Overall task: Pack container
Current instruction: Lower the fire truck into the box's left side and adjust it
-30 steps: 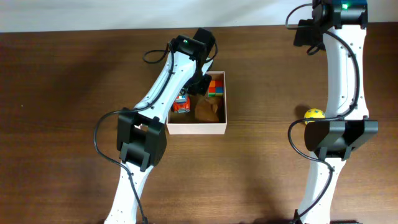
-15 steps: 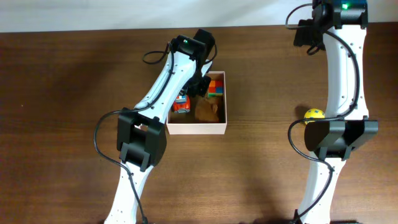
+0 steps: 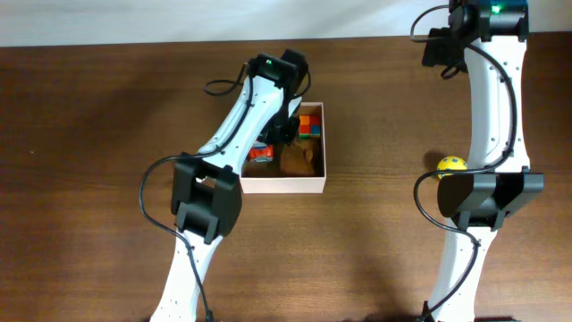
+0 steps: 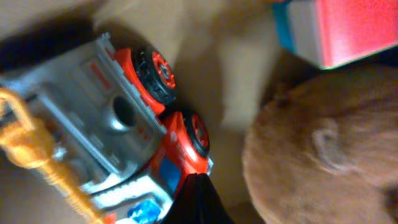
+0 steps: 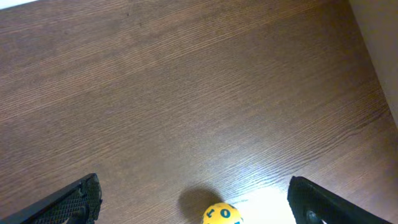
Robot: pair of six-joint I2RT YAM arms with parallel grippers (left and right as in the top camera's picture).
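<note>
The container (image 3: 281,185), a shallow cream-walled box, sits at mid-table. Inside lie a red and silver toy truck (image 3: 261,153) on its side, a brown plush (image 3: 300,159) and a multicoloured cube (image 3: 310,123). My left gripper (image 4: 197,182) reaches down into the box, shut, with its dark tip against the red end of the truck (image 4: 118,124) and beside the plush (image 4: 323,149); nothing is held between its fingers. The cube (image 4: 348,31) lies beyond. My right gripper (image 5: 194,190) stands wide open high over the bare table, far to the right of the box.
A yellow ball with blue marks (image 3: 451,165) rests on the wood beside the right arm; in the right wrist view the ball (image 5: 222,214) lies between the open fingers at the frame's bottom edge. A pale wall borders the table's far edge (image 3: 134,22).
My left wrist has moved slightly down over the container, staying shut. The right arm and the ball have not moved.
</note>
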